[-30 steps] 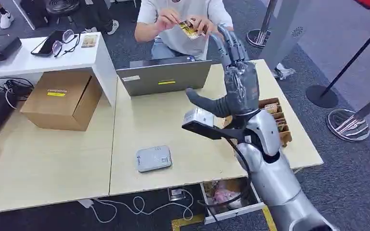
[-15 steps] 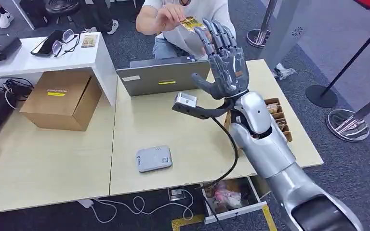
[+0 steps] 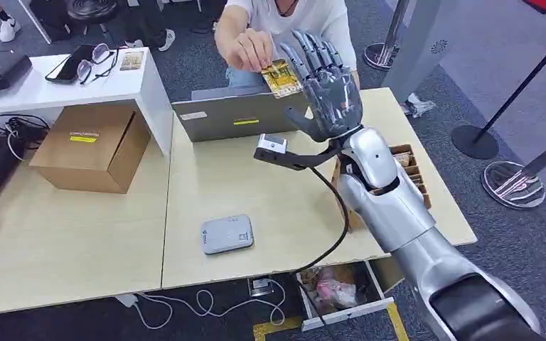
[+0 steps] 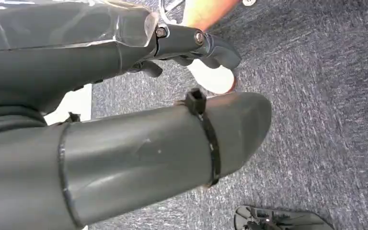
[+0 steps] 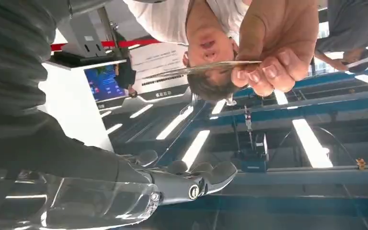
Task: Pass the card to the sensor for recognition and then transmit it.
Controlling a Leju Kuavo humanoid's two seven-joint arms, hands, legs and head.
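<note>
The right hand (image 3: 325,85) is raised over the desk's (image 3: 256,206) far edge, fingers spread and holding nothing. A person's hand (image 3: 247,50) holds the yellow card (image 3: 281,77) just left of it (the grey sensor (image 3: 226,234) lies near). The left hand (image 4: 124,110) hangs above carpet, fingers curled, seemingly holding nothing.

I see a glossy printed card (image 3: 281,77), a matt grey plastic robot hand (image 3: 327,89) on a polished silver arm (image 3: 391,206), a smooth pale wood-look desk (image 3: 256,192), a brown cardboard box (image 3: 89,145), and rough grey carpet (image 3: 526,234).
</note>
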